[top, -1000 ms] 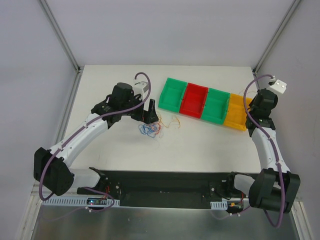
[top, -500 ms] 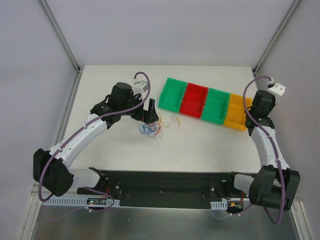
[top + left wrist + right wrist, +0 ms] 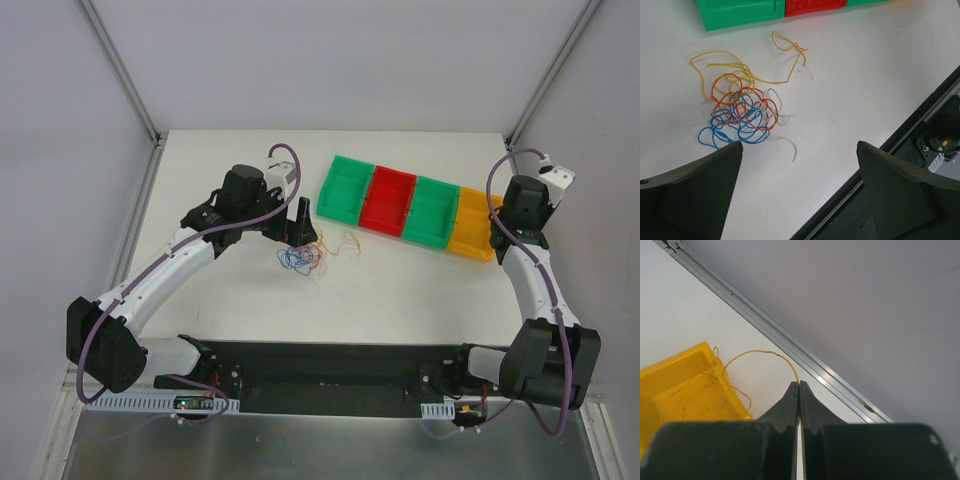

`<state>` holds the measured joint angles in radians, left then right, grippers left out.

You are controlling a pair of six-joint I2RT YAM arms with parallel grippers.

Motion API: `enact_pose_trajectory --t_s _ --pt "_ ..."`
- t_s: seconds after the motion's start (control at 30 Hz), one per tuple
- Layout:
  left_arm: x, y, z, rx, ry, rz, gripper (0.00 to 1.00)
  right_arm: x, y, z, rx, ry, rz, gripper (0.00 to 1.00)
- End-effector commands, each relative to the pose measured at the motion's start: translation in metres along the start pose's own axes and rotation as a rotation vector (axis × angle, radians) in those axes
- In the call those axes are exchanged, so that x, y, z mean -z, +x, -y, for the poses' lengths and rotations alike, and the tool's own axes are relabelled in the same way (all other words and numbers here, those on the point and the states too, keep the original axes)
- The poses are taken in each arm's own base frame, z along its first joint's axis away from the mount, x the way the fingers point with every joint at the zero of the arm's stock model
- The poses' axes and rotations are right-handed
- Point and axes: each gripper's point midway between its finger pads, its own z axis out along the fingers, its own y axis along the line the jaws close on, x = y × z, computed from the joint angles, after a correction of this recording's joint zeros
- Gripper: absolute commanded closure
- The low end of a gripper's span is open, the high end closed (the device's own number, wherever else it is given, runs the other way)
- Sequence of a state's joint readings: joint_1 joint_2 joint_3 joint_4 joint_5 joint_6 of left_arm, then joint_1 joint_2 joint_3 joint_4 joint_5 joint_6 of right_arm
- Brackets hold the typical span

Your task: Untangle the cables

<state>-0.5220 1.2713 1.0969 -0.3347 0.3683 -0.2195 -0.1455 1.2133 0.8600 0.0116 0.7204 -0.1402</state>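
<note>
A small knot of thin cables (image 3: 300,258) in blue, red, yellow and white lies mid-table; in the left wrist view the tangle (image 3: 740,110) lies ahead of the fingers, with a yellow strand (image 3: 785,50) trailing toward the bins. My left gripper (image 3: 303,228) is open and empty, high above and behind the knot. My right gripper (image 3: 799,384) is shut on a thin yellow cable (image 3: 757,354) that arcs from the fingertips into the yellow bin (image 3: 670,375). In the top view the right gripper (image 3: 497,222) is at the yellow bin's right end (image 3: 474,228).
A row of bins stands at the back: green (image 3: 344,188), red (image 3: 391,200), green (image 3: 433,210), yellow. A metal frame rail (image 3: 790,347) runs along the table's right edge. A black base strip (image 3: 330,365) lines the near edge.
The right wrist has turned and shifted slightly toward the right at the yellow bin. The left arm and the knot have not moved.
</note>
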Motion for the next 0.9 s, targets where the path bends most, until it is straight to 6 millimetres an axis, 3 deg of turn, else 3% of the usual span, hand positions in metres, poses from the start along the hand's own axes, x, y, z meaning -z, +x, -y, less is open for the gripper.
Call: enact_pose_trajectory --t_s 0.0,0.1,0.23,0.43,0.67,0.87 --pt "0.008 -0.007 0.009 -0.025 0.038 0.036 0.03 0.003 -0.04 -0.017 -0.009 -0.038 0.103 0.99" --pt "0.008 -0.007 0.009 -0.026 0.041 0.037 0.03 0.006 -0.045 -0.035 0.096 -0.033 0.135 0.99" --pt "0.01 -0.008 0.011 -0.027 0.046 0.043 0.03 0.01 -0.033 -0.058 0.199 -0.049 0.103 0.99" --pt "0.01 -0.008 0.011 -0.022 0.046 0.041 0.03 0.012 -0.009 -0.073 0.262 -0.078 -0.002 0.99" --pt "0.009 -0.008 0.011 -0.022 0.047 0.04 0.03 0.009 0.005 -0.077 0.277 -0.078 -0.043 0.99" --pt "0.007 -0.006 0.01 -0.02 0.045 0.033 0.03 -0.006 0.029 -0.109 0.336 -0.159 -0.124 0.99"
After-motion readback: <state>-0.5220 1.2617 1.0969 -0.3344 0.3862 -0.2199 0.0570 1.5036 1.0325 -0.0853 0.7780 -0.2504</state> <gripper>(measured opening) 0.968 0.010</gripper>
